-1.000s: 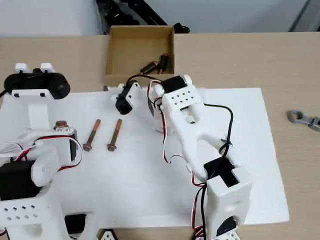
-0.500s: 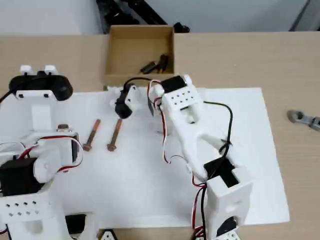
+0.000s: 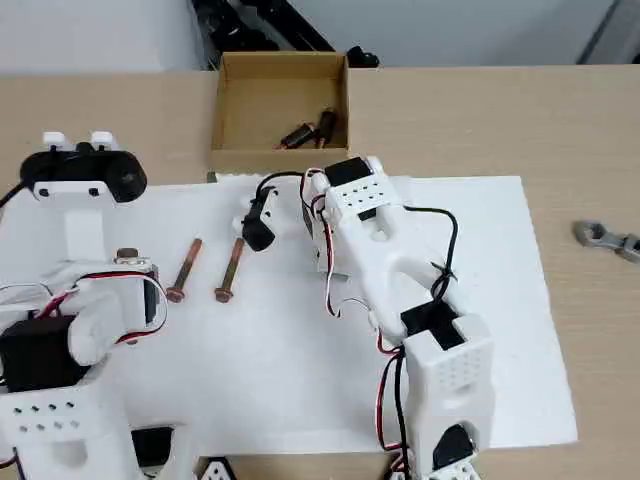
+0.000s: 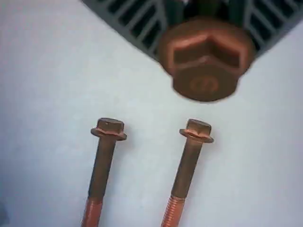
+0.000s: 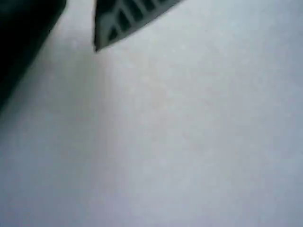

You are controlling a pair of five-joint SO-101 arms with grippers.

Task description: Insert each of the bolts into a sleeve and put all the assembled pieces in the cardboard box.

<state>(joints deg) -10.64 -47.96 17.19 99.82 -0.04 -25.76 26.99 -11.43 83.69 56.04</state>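
Bolts: left bolt [image 3: 183, 270] and right bolt [image 3: 229, 270] lie side by side on the sheet [image 3: 480, 250], left-centre of frame, long axes nearly up-down, heads toward the bottom. Left tool [image 4: 201, 16] is clamped on a third bolt [image 4: 206, 64] just left of them, so it's the nearer arm. The third bolt's shank is hidden behind its head. Right tool [image 3: 256, 232] sits by the threaded ends, and I can't tell its state. Box [image 3: 215, 110], top centre, holds finished pieces [image 3: 308, 131].

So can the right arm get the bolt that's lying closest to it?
Probably yes. The right pincer hangs close by the nearer bolt, which lies bare on the white sheet with nothing between them.
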